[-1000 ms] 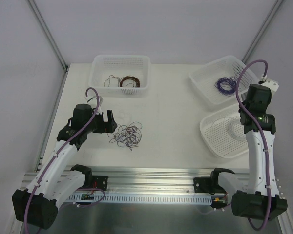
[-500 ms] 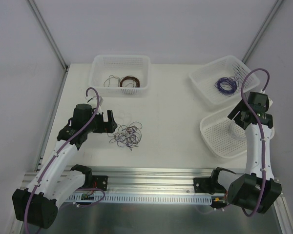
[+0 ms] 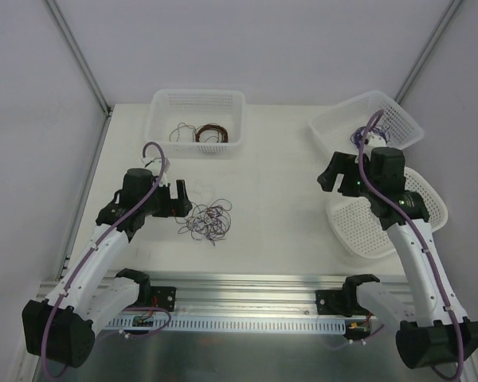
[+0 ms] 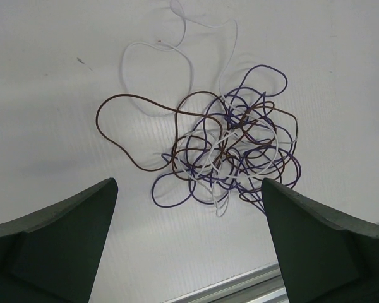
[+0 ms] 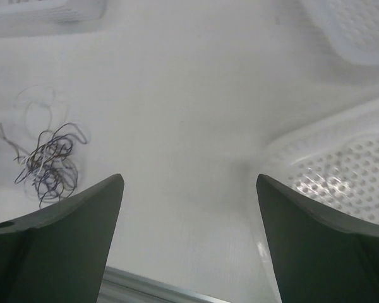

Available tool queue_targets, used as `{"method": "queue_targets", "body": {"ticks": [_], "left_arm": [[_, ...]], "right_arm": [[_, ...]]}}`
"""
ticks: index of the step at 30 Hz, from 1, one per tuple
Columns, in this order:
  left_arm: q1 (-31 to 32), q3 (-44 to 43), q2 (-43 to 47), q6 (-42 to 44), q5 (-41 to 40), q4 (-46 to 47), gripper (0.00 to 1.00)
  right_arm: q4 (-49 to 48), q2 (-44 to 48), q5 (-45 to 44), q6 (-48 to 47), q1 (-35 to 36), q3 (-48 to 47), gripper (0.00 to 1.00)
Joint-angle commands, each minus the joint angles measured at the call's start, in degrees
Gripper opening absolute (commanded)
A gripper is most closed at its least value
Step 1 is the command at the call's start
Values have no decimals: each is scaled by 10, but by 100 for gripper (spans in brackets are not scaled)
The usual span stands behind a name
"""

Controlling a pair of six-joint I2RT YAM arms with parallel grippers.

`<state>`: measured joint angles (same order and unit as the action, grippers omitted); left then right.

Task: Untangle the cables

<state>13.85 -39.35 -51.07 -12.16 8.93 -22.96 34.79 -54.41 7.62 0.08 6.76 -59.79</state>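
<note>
The cables point(image 3: 209, 219) are a small loose clump of hair-thin purple, brown and white wires lying on the white table. My left gripper point(image 3: 178, 199) is just left of the clump, open and holding nothing. In the left wrist view the cables point(image 4: 234, 145) lie a little beyond the open left gripper point(image 4: 188, 184). My right gripper point(image 3: 330, 177) hovers over the table to the right of the middle, by the near right basket's left rim, open and holding nothing. In the right wrist view the cables point(image 5: 47, 165) lie far to the left of the right gripper point(image 5: 189, 178).
A white basket point(image 3: 197, 94) at the back left holds wound red-brown and dark coils. A second basket point(image 3: 323, 127) at the back right holds a purple coil point(image 3: 358, 137). A third basket point(image 3: 354, 231) sits near right under the right arm. An aluminium rail point(image 3: 247, 306) runs along the front edge.
My right gripper has opened, and the right arm has swung left from over the near right basket toward the middle of the table. The left arm and the cables have not moved.
</note>
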Motion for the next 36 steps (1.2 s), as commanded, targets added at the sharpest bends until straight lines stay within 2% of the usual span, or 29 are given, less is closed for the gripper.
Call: {"method": "queue_targets", "body": {"ticks": [1, 3, 9, 13, 20, 25, 27, 35, 36], "left_arm": [[0, 2, -9, -8, 12, 13, 99], [0, 2, -12, -12, 7, 12, 99], [-1, 5, -12, -22, -22, 8, 99], [-4, 3, -19, -29, -34, 4, 99], [-17, 0, -31, -31, -27, 2, 99], [-23, -2, -39, -31, -9, 3, 99], [-24, -3, -46, -31, -5, 2, 99], [-29, -5, -54, -31, 3, 2, 99], [-30, -5, -54, -31, 3, 2, 99]], "right_arm": [[-98, -4, 48, -12, 82, 27, 91], [-137, -41, 51, -24, 138, 24, 91], [-210, -180, 90, -84, 237, -49, 91], [-242, -317, 120, -117, 276, -111, 91], [-282, -480, 154, -125, 320, -211, 87], [-324, -589, 165, -100, 338, -256, 78], [-332, -628, 168, -92, 346, -279, 71], [-362, -712, 186, -59, 366, -332, 53], [-364, -718, 187, -56, 366, -339, 49]]}}
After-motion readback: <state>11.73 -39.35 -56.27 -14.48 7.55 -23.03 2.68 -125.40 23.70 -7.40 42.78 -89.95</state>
